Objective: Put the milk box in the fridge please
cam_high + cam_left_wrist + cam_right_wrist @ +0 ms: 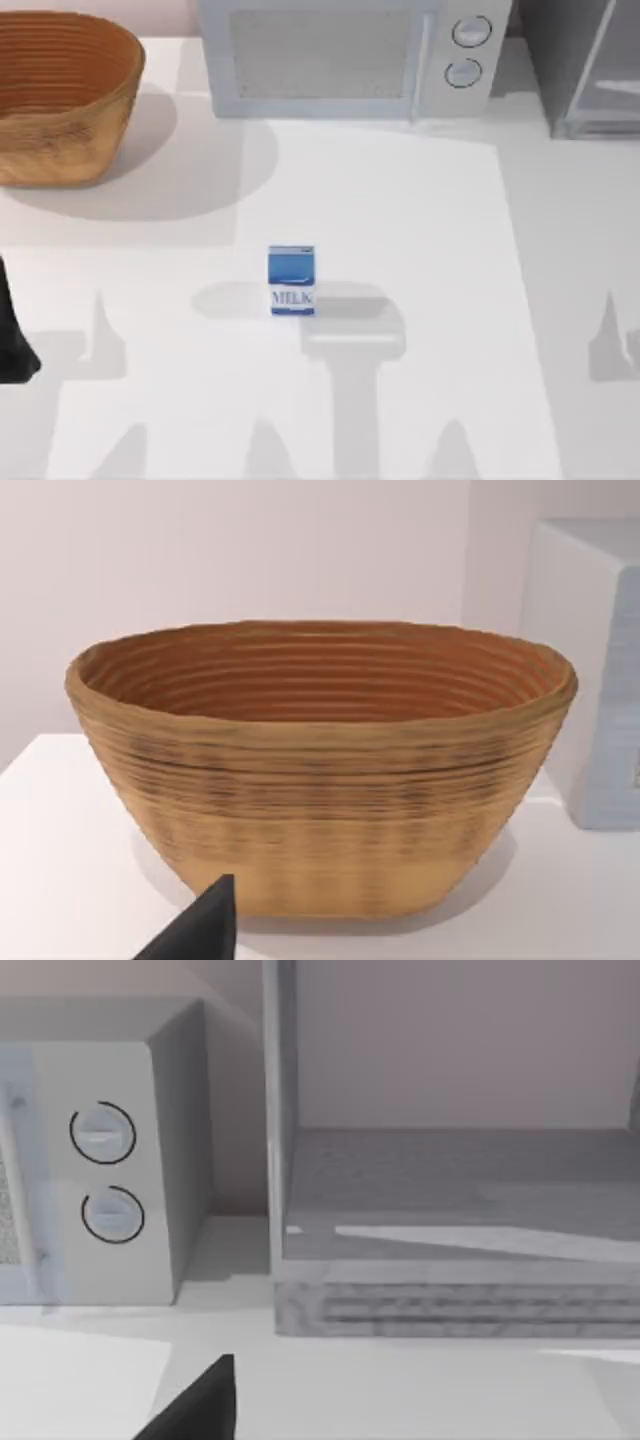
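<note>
The milk box [291,280] stands upright mid-table, blue on top, white below with blue "MILK" lettering, and nothing touches it. The fridge [590,70] is the grey box at the back right corner; in the right wrist view the fridge [460,1290] shows a pale upright frame and a grey inner floor. A dark tip of my left gripper [205,925] sits low in front of the basket, far left of the carton. A dark tip of my right gripper [205,1400] hovers over the table before the fridge and microwave.
A large woven basket [60,95] [320,770] fills the back left corner. A light-grey microwave [350,55] [100,1160] with two round knobs stands at the back centre, just left of the fridge. My left arm [15,330] shows dark at the left edge.
</note>
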You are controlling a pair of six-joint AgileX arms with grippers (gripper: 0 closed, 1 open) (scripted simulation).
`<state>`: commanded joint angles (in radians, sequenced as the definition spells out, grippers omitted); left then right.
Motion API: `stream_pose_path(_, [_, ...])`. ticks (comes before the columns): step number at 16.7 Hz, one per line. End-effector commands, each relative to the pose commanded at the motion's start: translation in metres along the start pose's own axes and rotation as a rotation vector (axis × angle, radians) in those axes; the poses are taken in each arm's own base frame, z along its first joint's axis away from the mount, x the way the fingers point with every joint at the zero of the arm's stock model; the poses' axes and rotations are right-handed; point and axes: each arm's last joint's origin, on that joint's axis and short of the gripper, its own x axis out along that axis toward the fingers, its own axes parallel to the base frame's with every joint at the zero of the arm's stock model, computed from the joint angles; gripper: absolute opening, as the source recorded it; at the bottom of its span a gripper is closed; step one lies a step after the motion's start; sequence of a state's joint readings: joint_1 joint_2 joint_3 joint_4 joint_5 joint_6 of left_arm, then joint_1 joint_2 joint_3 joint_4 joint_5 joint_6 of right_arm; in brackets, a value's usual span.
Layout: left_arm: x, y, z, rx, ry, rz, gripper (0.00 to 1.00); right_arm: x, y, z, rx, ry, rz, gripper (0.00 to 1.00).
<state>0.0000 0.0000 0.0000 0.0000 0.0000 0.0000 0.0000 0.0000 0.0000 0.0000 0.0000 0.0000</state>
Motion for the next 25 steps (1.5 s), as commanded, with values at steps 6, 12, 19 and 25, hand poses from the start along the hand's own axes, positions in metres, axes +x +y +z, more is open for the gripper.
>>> stream_pose_path(6, [0.0,0.0,0.0,0.0,0.0,0.0,1.0,0.005,0.003,0.004,-0.01,0.035,0.002,1.0])
stream_pose_path(12, [0.0,0.0,0.0,0.0,0.0,0.0,1.0,0.033,0.023,0.039,-0.023,0.062,0.001,1.0])
stream_pose_path(19, [0.0,0.0,0.0,0.0,0.0,0.0,1.0,0.106,0.103,0.07,-0.029,0.035,-0.003,1.0])
stream_pose_path(25, [0.0,0.0,0.0,0.0,0.0,0.0,1.0,0.146,0.226,0.023,-0.024,0.014,-0.004,1.0])
